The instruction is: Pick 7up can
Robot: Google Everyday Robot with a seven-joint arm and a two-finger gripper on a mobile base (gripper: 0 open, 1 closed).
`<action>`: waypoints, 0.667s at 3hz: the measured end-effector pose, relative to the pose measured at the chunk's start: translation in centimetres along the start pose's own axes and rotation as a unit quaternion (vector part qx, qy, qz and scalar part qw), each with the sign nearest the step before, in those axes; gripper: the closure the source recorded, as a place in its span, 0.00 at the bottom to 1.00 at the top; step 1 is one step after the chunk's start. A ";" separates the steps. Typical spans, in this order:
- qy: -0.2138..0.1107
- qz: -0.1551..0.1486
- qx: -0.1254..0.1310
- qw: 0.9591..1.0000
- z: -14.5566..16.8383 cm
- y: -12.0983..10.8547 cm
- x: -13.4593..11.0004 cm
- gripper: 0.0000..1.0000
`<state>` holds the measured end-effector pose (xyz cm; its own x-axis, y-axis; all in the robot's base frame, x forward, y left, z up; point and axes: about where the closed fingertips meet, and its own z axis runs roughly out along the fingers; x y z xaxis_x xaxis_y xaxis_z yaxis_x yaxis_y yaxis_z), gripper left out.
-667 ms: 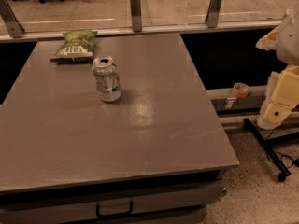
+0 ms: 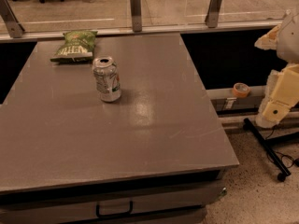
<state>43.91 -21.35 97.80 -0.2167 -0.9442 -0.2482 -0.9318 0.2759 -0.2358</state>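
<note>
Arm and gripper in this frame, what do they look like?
Arm: cream-white, rounded shell segments, at the right edge beside the table. Gripper at its lower end: same cream, blockier, flat-faced. No markings or cables visible on either.

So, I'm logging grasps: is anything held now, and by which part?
Nothing is held: the 7up can stands free on the table, and the gripper is off beyond the table's right side, apart from it.
</note>
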 end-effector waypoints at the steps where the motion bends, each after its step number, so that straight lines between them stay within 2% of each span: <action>1: -0.063 0.007 -0.007 0.998 0.8 0.1 -1.5 0.00; 2: -0.168 0.013 -0.014 0.986 1.7 0.3 -5.3 0.00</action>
<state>45.30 -15.98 97.48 -0.1354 -0.8227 -0.5522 -0.9360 0.2890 -0.2011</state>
